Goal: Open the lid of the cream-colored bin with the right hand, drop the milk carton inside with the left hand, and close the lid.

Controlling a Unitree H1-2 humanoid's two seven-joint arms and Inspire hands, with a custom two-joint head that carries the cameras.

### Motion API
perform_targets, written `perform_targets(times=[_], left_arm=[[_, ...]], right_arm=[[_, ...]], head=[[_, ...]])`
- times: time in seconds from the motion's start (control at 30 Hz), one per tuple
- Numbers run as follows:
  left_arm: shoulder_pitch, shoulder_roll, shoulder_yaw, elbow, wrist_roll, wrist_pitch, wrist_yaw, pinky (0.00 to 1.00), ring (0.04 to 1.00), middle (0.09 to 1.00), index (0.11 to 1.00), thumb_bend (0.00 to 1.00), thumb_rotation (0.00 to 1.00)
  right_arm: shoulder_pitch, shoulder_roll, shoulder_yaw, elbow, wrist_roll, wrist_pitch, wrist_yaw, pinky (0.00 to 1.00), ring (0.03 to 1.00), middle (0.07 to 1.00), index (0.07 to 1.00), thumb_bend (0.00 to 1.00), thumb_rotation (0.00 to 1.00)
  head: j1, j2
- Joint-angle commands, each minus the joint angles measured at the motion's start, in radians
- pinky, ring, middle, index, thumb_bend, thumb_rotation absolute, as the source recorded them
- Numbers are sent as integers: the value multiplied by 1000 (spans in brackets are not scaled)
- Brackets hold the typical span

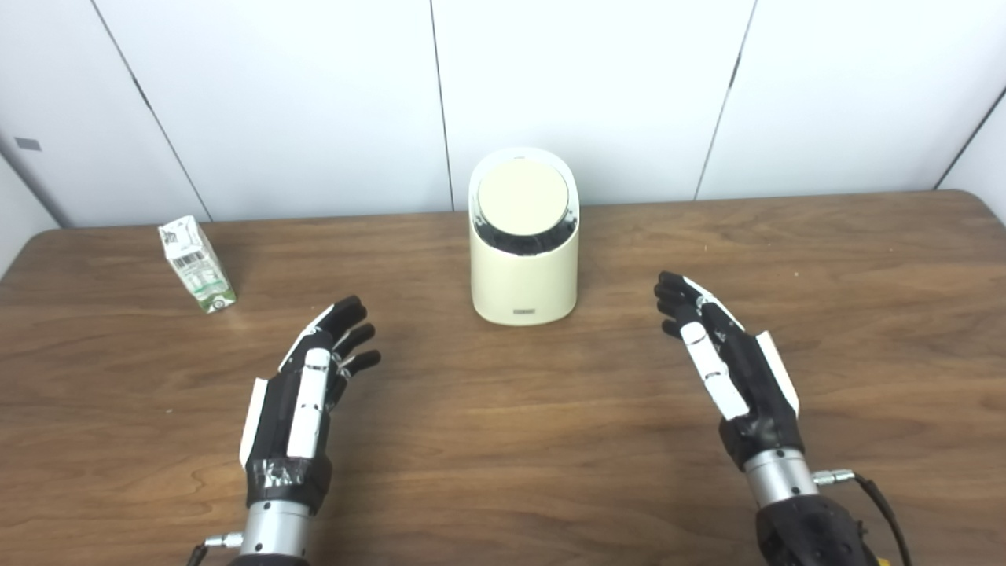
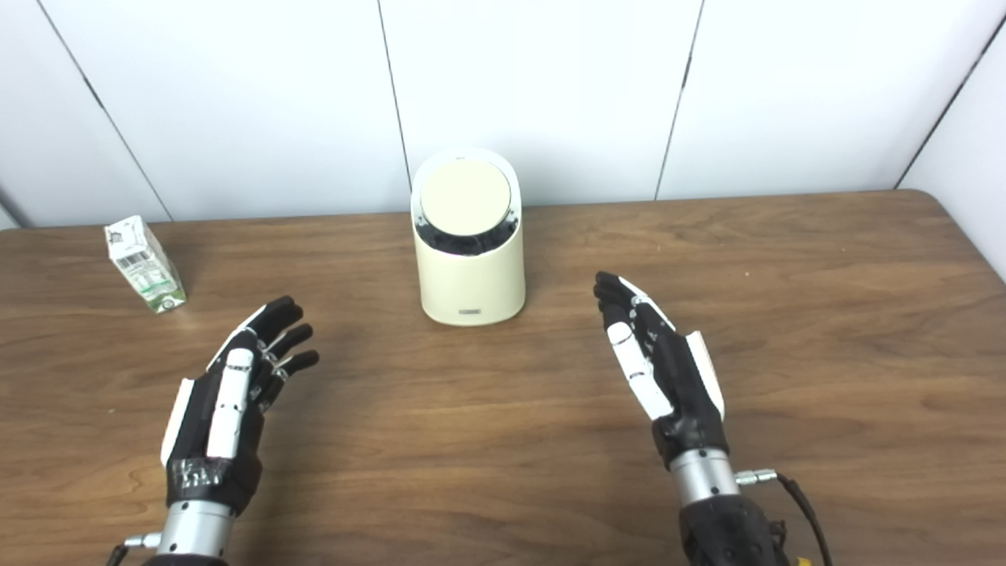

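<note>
Both hands, left and right, hover empty with fingers spread over the surface. The bin stands lidded; the carton sits far left.

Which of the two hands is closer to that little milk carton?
The left hand; the milk carton stands beyond it, while the right hand is past the bin.

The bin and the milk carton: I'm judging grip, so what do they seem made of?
The bin looks like smooth, matte cream plastic: even colour, rounded moulded edges, and a glossy dark ring under its lid. The milk carton looks like printed coated paperboard: sharp folded edges and a creased top. Neither can be confirmed by sight.
</note>
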Motion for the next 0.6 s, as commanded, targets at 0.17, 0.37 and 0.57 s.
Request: perform_targets(times=[0.17,0.37,0.57], left_arm=[[-36,-10,-12,1,21,-45,1,768,838,865,865,265,819],[-38,-8,-13,16,20,-57,-4,786,842,867,864,267,818],[-39,-7,-10,26,10,-62,-7,793,846,869,866,252,819]], right_arm=[[-56,7,-21,1,19,-95,-16,783,852,845,825,310,865],[-145,8,-22,-36,-20,-27,-27,828,888,888,871,370,814],[-275,-10,-2,-38,-120,69,-29,828,906,906,890,534,687]], head=[[0,-8],[-11,-17],[-16,-23]])
